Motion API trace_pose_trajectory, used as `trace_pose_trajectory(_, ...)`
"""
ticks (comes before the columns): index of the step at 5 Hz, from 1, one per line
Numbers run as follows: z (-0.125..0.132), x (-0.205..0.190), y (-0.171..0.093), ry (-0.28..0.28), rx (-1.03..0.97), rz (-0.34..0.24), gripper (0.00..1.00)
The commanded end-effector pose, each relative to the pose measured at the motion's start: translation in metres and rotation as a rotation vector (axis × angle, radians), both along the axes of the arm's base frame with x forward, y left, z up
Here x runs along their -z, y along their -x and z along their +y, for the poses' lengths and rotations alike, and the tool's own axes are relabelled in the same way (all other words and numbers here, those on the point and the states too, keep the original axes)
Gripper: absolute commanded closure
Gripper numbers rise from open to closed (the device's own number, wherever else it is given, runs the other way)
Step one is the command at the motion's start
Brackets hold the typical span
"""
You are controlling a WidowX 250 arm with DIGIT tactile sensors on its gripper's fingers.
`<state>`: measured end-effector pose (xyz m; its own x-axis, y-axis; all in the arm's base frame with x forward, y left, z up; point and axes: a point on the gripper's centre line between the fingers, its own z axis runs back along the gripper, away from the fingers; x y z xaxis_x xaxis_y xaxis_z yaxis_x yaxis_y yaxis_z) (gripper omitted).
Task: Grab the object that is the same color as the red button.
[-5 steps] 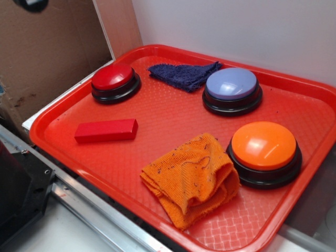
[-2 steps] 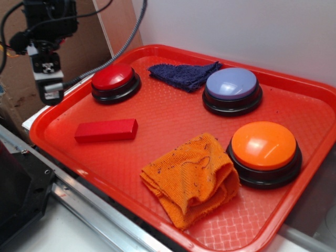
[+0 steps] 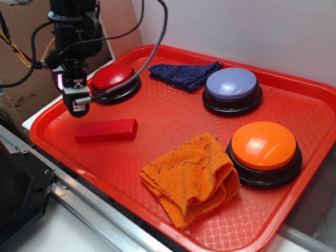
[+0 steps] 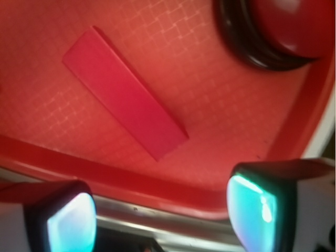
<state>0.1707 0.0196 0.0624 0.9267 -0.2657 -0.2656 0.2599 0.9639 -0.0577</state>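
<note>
The small flat red rectangular block (image 3: 106,130) lies on the left part of the large red plastic tray (image 3: 173,115), just in front of the round glossy red dome button on its black base (image 3: 115,82). The black tool (image 3: 79,107) hangs above the tray's left rim, near the block's left end without touching it. In the wrist view its fingers (image 4: 262,205) stand wide apart, holding nothing, with the block (image 4: 123,100) lying slantwise on the tray beyond them.

Even, bright light is seen throughout; the fingers (image 4: 68,223) are blurred and glare-washed in the wrist view.
</note>
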Motion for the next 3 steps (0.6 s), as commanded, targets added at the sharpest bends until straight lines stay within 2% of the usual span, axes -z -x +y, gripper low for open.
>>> trace_pose_trajectory(1,-0.002,0.029,-0.007,-0.033,0.083,0.031,0.00)
trace_pose_trajectory(3,-0.002,0.049,-0.005,-0.052,0.096,0.085,0.00)
